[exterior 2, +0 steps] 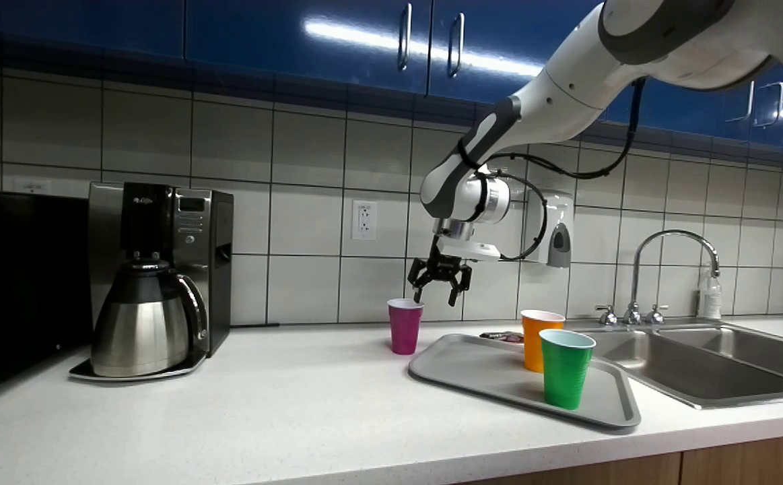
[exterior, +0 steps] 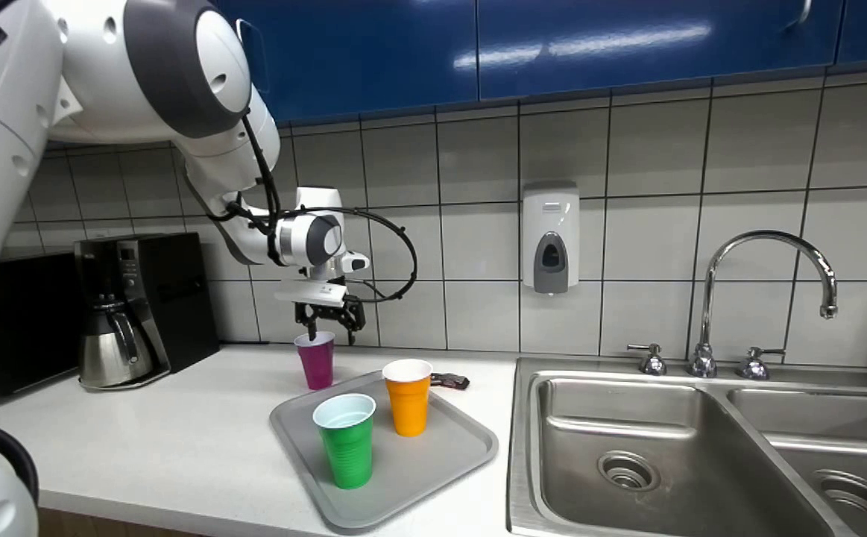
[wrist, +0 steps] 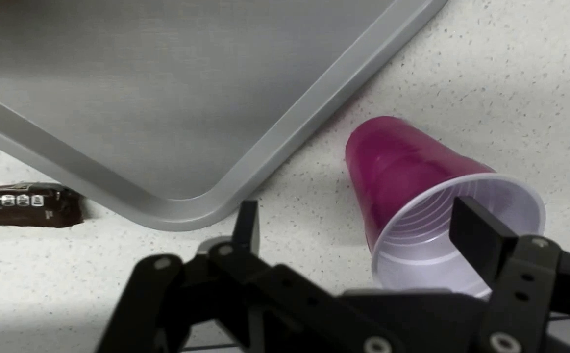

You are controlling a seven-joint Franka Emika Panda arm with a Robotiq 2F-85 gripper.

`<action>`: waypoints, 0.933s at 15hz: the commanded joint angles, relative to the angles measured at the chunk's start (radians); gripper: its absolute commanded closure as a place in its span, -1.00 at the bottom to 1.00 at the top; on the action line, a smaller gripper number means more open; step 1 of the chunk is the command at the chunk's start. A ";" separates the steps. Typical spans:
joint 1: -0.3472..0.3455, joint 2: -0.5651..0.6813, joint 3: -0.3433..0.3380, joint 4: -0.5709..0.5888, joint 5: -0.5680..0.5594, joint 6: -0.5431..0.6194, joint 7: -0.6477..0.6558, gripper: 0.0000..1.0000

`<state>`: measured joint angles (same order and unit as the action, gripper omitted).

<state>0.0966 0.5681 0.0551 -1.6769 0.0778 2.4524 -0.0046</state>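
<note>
Wrist view, and the gripper (wrist: 358, 223) hangs spread and empty, one finger (wrist: 481, 240) over the mouth of the purple cup (wrist: 397, 166) standing on the counter (wrist: 505, 83) beside the tray (wrist: 167, 93), lining up, it seems, with careful lowering astride the cup's rim called for

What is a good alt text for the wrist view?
Open black fingers, one overlapping the mouth of a magenta plastic cup. Nearby on the speckled white counter lie a grey tray with a rounded corner and a dark brown wrapped item.
</note>
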 commanded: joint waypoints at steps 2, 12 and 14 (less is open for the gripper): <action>0.020 0.063 -0.011 0.090 -0.023 -0.001 0.063 -1.00; 0.018 0.114 0.000 0.141 -0.008 0.002 0.066 -0.31; 0.017 0.114 0.002 0.142 -0.007 0.003 0.064 0.02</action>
<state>0.1124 0.6649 0.0540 -1.5680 0.0777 2.4552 0.0374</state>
